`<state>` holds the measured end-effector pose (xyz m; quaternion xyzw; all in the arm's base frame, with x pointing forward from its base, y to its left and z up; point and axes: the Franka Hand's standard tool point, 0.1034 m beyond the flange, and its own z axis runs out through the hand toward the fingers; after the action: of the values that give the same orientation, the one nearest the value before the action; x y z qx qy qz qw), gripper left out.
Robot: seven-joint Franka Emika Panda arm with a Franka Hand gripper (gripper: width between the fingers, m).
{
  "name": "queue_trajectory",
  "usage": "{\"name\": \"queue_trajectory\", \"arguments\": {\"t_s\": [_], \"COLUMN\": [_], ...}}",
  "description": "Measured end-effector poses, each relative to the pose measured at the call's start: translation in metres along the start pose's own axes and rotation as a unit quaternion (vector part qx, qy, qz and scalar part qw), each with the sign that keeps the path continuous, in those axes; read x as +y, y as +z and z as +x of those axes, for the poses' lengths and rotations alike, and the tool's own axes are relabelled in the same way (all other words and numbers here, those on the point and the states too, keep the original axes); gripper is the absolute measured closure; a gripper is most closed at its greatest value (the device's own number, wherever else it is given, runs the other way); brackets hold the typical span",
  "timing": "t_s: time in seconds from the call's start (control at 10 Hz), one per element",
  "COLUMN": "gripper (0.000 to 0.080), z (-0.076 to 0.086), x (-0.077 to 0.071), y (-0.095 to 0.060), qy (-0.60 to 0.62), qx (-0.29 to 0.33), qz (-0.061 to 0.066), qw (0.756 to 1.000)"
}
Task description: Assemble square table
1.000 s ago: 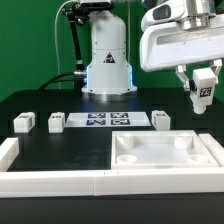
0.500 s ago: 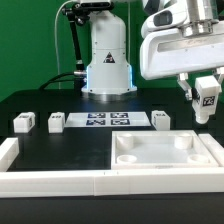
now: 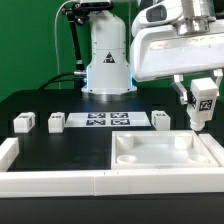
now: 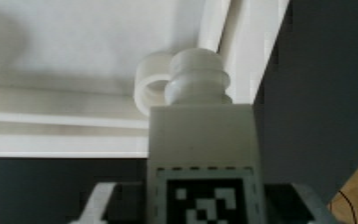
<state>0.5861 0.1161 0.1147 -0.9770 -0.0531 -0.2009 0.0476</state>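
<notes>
Closest in the exterior view, long white rails (image 3: 55, 178) lie along the front of the black surface (image 3: 70, 145). Just behind them, on the exterior view's right, the big white table top (image 3: 165, 158) lies flat, with a raised rim all around.

Above its far right corner hangs the hand (image 3: 203, 98). The hand is clenched on one white leg (image 3: 205, 110), which stands upright with its black-and-white tag facing out. In the wrist view this leg (image 4: 202, 140) points its knobby end at the table top (image 4: 69, 70), near a corner. I cannot tell if they touch.

Farther back is a row of things. The end leg (image 3: 22, 122) and the second leg (image 3: 57, 122) lie on the exterior view's left. Next come the marker board (image 3: 108, 120) and the third leg (image 3: 160, 119). Behind them all stands the arm's white base (image 3: 108, 60).
</notes>
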Motion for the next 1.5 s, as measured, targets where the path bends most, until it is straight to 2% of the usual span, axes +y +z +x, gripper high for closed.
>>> {"name": "queue_trajectory", "arguments": {"t_s": [0.1,0.2,0.4,0.7,0.9,1.0,1.1,1.2,1.5], "gripper": [0.0514,0.0514,0.0514,0.0514,0.0514,0.0514,0.0514,0.0514,0.0514], "z": [0.003,-0.001,-0.002,0.014,0.017,0.020,0.022,0.008,0.005], "x": [0.003,0.004,0.009,0.019,0.022,0.020,0.022,0.021,0.017], "y": [-0.001,0.001,0.006,0.016,0.021,0.023,0.024,0.036,0.039], "qy": [0.000,0.000,-0.004,-0.007,-0.007,-0.008,-0.009,-0.009,-0.010], "qx": [0.035,0.047,0.045,0.053,0.060,0.072,0.124,0.103,0.093], "qz": [-0.004,-0.006,-0.009,-0.012,-0.013,-0.014,-0.021,-0.019,-0.016], "qw": [0.999,0.999,0.999,0.999,0.998,0.997,0.992,0.994,0.995]}}
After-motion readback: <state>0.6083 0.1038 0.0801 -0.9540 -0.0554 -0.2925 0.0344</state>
